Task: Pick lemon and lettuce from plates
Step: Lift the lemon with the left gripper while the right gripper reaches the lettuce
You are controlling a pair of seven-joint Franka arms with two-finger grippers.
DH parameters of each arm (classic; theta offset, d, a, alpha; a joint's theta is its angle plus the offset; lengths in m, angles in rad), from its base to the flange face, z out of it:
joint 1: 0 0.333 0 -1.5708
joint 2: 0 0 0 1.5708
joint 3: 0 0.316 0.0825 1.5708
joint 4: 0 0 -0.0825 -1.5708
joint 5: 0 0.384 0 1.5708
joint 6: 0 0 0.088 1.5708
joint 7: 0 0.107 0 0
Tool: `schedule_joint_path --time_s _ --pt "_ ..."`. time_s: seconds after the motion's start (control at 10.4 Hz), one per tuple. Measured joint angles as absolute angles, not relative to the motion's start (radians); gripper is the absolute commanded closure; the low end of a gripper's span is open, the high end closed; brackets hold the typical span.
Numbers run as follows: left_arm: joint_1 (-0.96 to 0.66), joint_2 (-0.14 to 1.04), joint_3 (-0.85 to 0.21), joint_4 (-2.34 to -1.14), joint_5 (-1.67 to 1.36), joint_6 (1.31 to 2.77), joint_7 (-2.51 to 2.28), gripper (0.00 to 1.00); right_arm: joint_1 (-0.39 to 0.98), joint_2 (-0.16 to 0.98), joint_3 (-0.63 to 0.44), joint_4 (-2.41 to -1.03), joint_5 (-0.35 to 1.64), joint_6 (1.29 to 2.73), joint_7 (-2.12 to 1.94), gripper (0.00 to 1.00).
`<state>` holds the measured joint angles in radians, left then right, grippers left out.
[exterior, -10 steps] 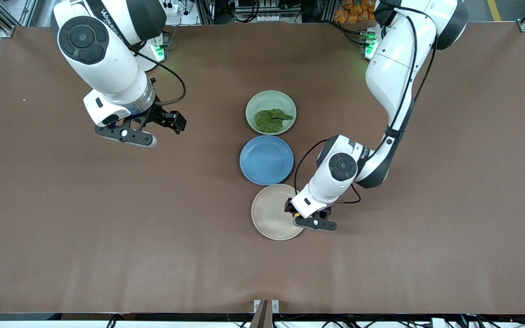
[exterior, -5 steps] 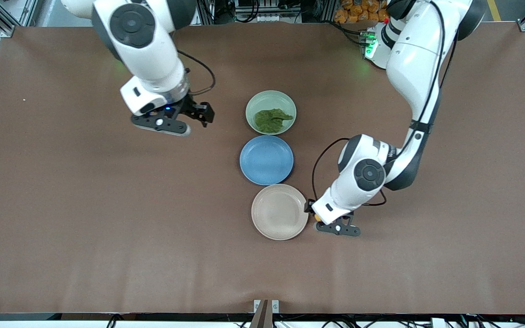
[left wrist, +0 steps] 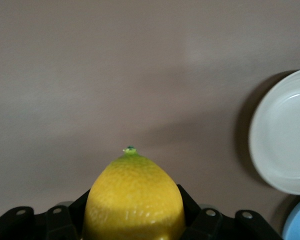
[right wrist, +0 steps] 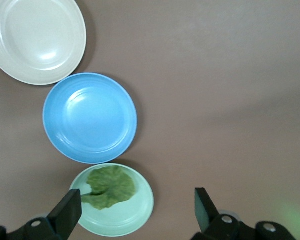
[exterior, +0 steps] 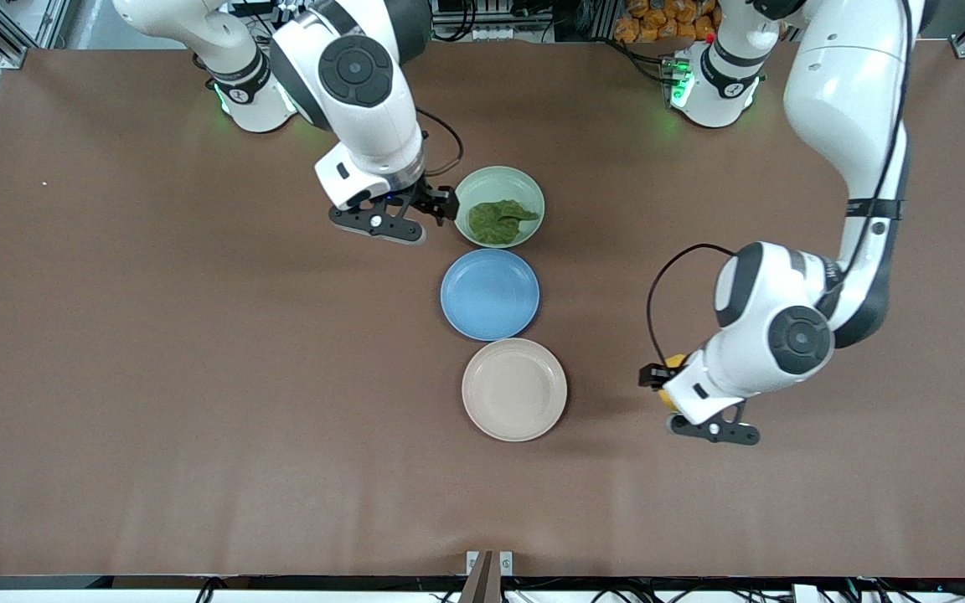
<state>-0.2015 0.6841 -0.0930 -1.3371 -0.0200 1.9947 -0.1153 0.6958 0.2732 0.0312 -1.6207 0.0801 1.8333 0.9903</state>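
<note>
My left gripper (exterior: pixel 661 383) is shut on the yellow lemon (exterior: pixel 673 362) and holds it over bare table, off the beige plate (exterior: pixel 514 389) toward the left arm's end. The lemon (left wrist: pixel 134 200) fills the jaws in the left wrist view, with the beige plate (left wrist: pixel 285 132) at the edge. The dark green lettuce (exterior: pixel 499 220) lies on the mint plate (exterior: pixel 470 180). My right gripper (exterior: pixel 436 209) is open and empty, beside the mint plate's rim toward the right arm's end. The right wrist view shows the lettuce (right wrist: pixel 109 187) on the mint plate (right wrist: pixel 140 220) near one finger (right wrist: pixel 67 212).
An empty blue plate (exterior: pixel 489 293) sits between the mint and beige plates; it also shows in the right wrist view (right wrist: pixel 90 117). Bare brown table lies to both sides of the row of plates.
My left gripper has carried the lemon off the beige plate toward the left arm's end. My right gripper has moved across the table to the mint plate's rim.
</note>
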Motion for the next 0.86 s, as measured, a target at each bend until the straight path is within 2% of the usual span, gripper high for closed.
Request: schedule_joint_path --time_s 0.19,0.38,0.57,0.86 --pt "-0.158 0.684 -0.089 -1.350 0.002 1.960 -0.095 0.54 0.731 0.313 0.031 -1.665 0.086 1.960 1.061 0.00" --pt "-0.117 0.684 -0.088 -1.367 0.017 1.943 -0.090 0.53 0.763 0.338 0.031 -1.773 0.087 2.115 1.092 0.00" --pt "-0.080 0.686 -0.087 -1.379 0.022 1.937 -0.083 0.51 0.789 0.344 0.031 -1.854 0.093 2.158 1.103 0.00" --pt "-0.070 0.711 -0.088 -1.406 0.023 1.932 -0.083 0.50 0.811 0.373 0.031 -1.905 0.142 2.256 1.126 0.00"
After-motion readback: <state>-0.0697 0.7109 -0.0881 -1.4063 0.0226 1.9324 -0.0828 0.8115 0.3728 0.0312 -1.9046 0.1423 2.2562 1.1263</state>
